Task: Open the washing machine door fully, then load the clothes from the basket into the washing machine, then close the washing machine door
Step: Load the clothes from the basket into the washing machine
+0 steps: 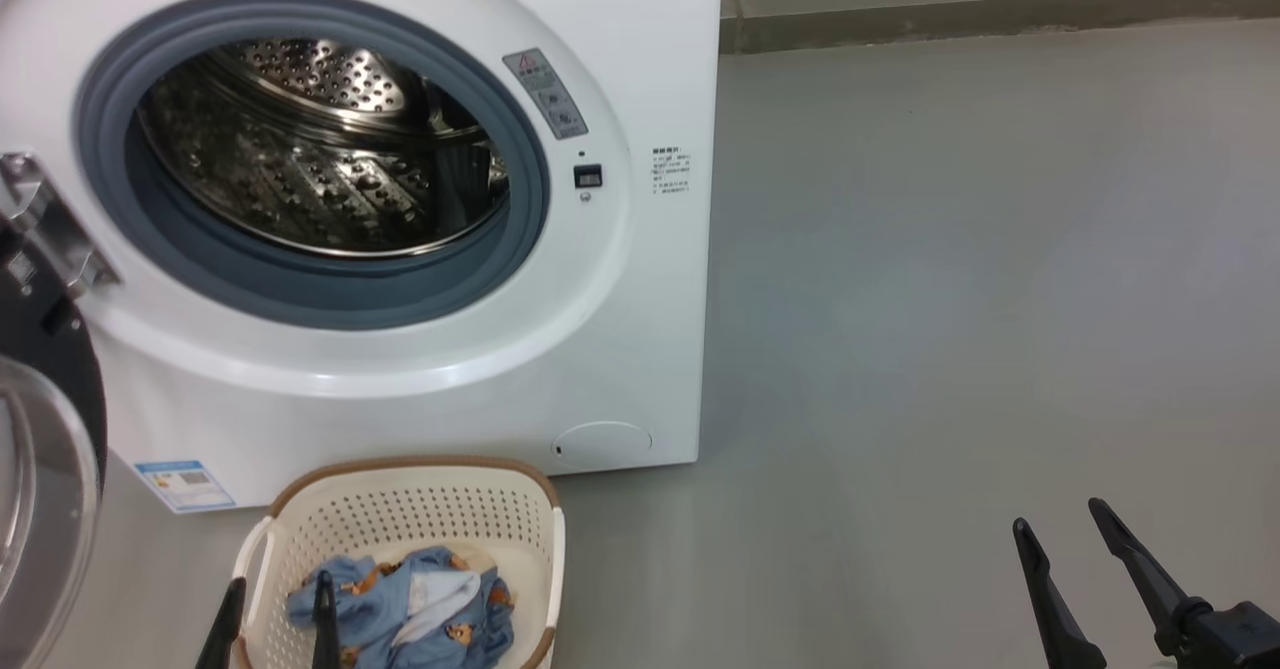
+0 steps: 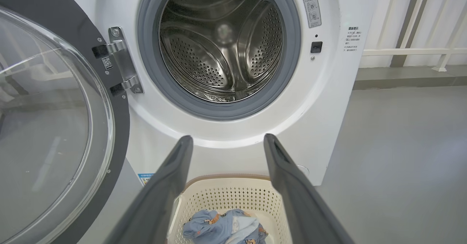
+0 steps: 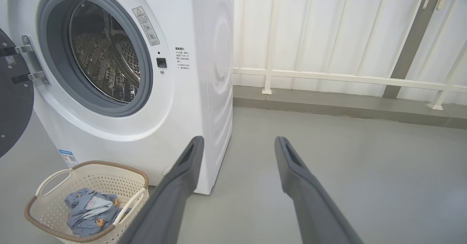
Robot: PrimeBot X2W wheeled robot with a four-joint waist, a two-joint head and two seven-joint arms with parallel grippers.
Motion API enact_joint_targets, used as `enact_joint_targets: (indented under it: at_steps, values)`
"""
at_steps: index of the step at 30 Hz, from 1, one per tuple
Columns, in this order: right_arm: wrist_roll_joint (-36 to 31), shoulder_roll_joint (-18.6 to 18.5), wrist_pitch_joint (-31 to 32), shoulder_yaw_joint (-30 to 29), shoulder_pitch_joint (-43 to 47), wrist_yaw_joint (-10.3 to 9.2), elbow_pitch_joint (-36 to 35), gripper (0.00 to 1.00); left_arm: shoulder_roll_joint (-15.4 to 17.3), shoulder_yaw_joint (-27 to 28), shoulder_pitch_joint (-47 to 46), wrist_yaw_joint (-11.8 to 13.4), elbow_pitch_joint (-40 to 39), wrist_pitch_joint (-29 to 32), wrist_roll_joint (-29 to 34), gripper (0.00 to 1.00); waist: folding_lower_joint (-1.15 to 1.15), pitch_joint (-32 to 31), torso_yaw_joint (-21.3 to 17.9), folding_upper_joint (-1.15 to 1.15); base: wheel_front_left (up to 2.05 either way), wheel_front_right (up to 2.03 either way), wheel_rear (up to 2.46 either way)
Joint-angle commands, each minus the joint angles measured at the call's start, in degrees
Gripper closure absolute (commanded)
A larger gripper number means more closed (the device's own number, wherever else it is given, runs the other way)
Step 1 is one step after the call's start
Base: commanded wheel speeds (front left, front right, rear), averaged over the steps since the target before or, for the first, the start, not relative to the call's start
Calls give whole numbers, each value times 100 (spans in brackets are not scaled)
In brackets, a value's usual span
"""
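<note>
Clothes (image 1: 410, 609) lie in the basket (image 1: 400, 467) below and ahead of the spread, empty left gripper (image 1: 279, 589), nearer than the right gripper (image 1: 1058, 514).

Left gripper (image 1: 278, 597): low at head view's lower left, two dark fingertips pointing up, jaws spread wide. Right gripper (image 1: 1058, 517): lower right, fingers angled up and leaning left, jaws equally wide. Left wrist is cropped by the frame edge, so its tilt is unclear.
</note>
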Motion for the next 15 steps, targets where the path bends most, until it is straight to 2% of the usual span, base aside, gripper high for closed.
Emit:
enact_joint_targets:
  at_steps: [1,8,15]
  values:
    - [47,-104,-50,95,-194,9,-156,0,64,164,-244,62,-98,-59,-16,0,0,4,2,0,169,-169,0]
    - [68,-120,-50,110,-220,9,-139,0,81,128,-246,75,-105,-89,-31,0,0,34,7,0,115,-115,0]
    - [79,-134,-50,117,-231,9,-123,0,119,119,-261,70,-78,-128,-68,0,0,36,4,0,23,-23,0]
